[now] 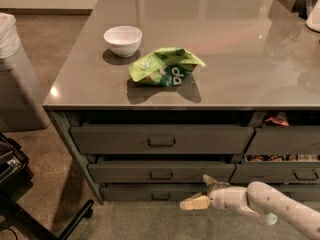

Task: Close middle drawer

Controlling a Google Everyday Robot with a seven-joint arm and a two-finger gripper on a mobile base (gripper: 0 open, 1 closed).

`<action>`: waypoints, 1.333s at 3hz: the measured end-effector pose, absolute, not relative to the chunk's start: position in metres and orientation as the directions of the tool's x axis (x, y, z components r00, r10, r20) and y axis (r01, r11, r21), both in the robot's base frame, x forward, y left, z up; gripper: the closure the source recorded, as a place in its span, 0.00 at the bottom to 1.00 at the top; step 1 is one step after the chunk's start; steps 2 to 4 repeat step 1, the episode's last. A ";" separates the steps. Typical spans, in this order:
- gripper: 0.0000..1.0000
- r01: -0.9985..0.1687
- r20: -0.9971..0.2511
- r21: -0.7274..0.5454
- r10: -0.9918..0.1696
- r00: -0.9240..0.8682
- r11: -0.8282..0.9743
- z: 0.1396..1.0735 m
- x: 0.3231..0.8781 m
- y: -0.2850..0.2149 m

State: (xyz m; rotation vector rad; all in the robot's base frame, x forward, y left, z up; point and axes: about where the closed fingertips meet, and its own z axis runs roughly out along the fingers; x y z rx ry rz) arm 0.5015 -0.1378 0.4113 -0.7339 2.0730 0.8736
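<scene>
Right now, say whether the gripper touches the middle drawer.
Cannot tell. In the camera view the gripper overlaps the middle drawer at its lower edge; depth unclear.

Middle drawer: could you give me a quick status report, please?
Tool open, low, near lower right of drawer front. Middle drawer ajar. Nothing seen between them.

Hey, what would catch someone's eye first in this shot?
The crumpled green snack bag beside a white round bowl on the glossy grey countertop stands out. Below, the wide dark grey-green middle drawer stands slightly open, with the robot's claw hanging open just below it, right of its handle.
</scene>
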 end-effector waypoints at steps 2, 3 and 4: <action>0.00 -0.724 -0.809 0.337 -0.207 -0.549 0.601 0.411 0.502 -0.138; 0.00 -0.724 -0.809 0.337 -0.207 -0.549 0.601 0.411 0.502 -0.138; 0.00 -0.724 -0.809 0.337 -0.207 -0.549 0.601 0.411 0.502 -0.138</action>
